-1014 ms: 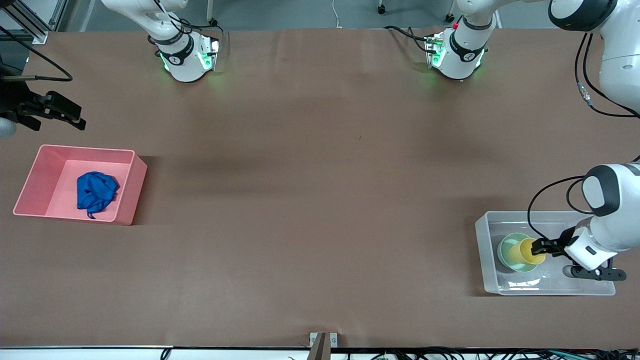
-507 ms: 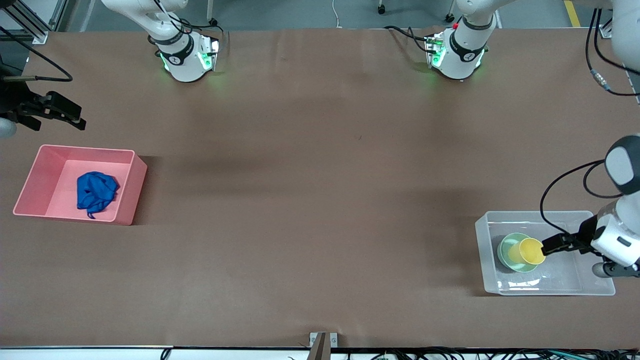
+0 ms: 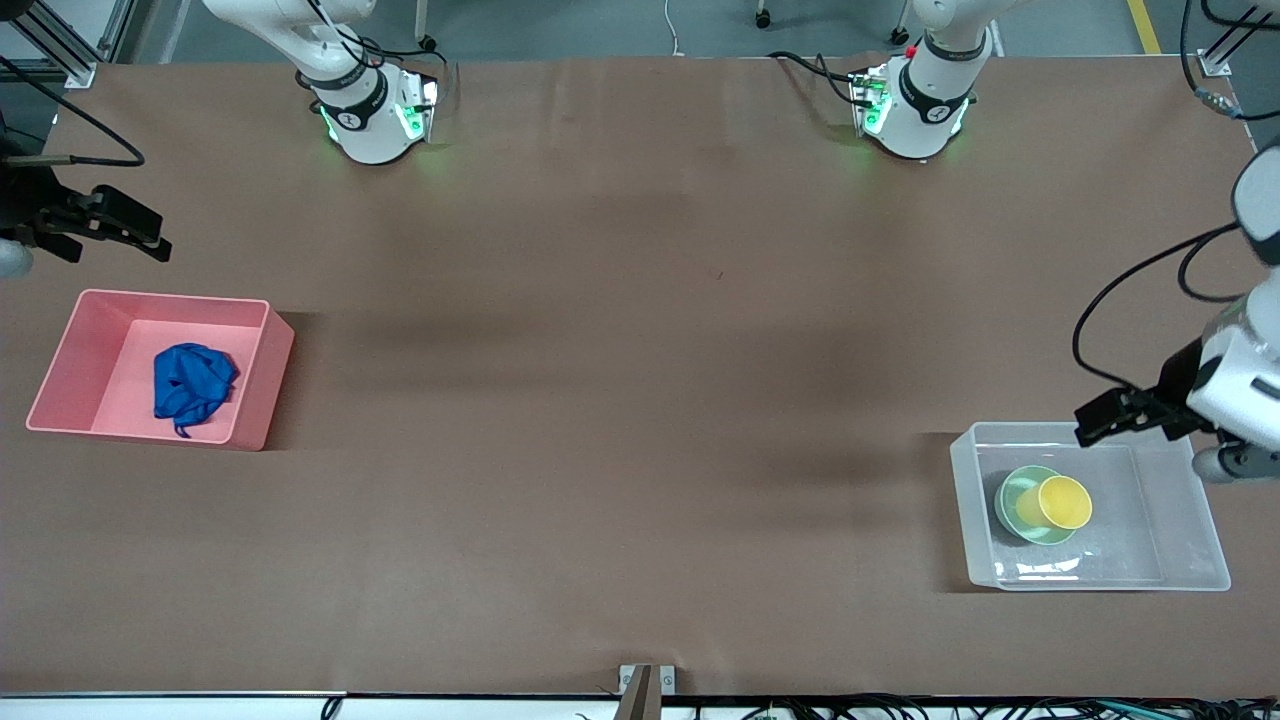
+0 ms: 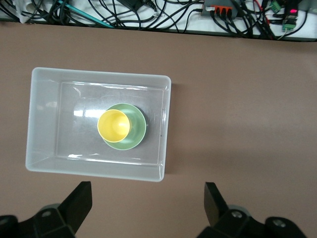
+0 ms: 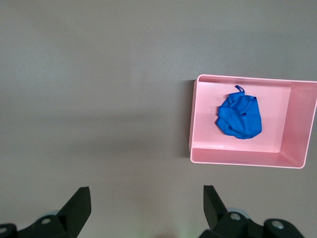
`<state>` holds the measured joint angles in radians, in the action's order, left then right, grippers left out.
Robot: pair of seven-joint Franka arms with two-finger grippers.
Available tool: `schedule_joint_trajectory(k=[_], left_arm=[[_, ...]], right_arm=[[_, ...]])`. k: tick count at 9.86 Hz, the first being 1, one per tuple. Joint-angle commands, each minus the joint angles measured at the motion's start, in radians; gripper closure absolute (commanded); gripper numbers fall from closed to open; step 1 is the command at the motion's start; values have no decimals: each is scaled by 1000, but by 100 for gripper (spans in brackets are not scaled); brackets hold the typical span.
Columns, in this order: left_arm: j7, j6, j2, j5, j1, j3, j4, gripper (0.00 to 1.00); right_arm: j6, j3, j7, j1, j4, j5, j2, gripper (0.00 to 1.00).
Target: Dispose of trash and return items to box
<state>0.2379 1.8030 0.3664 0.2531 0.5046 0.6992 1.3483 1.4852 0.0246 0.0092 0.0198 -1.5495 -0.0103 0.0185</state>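
A: Locate the containers.
B: Clear box (image 3: 1190, 500) sits lower right of the front view; pink bin (image 3: 265, 375) sits at its left edge.

A: Contents?
B: Green bowl (image 3: 1015, 500) in the box, yellow cup (image 3: 1062, 502) standing in the bowl. Blue cloth (image 3: 190, 385) in the bin.

A: Grippers?
B: Left gripper (image 3: 1095, 420) over the box's upper rim, fingers spread, empty. Right gripper (image 3: 120, 225) above the bin, fingers spread, empty.

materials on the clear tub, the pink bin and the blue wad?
Clear tub: likely translucent plastic, glossy; the table shows through and glints sit on its floor.
Pink bin: probably opaque moulded plastic, smooth, with even colour and a rigid rim.
Blue wad: looks like soft cloth, matte, with wrinkled folds.
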Motion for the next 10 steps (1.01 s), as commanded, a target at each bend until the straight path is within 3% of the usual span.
schedule_joint_trajectory(k=[1,5,6,8,10], left_arm=[[-3,-83,-27,-22,159,163,40,0],[-11,-160,-132,-35,158,157,41,0],[-11,-165,-165,-55,116,113,45,0],[-25,-186,-211,-122,-105,-141,49,0],[-69,-194,-230,-156,-223,-295,55,0]], right_arm=[[9,-3,11,-14,-24,-8,12,0],[12,-2,9,-14,-32,-7,11,0],[23,-2,8,-18,-46,-7,9,0],[58,-2,5,-32,-81,-4,9,0],[67,-2,5,-32,-87,-2,11,0]])
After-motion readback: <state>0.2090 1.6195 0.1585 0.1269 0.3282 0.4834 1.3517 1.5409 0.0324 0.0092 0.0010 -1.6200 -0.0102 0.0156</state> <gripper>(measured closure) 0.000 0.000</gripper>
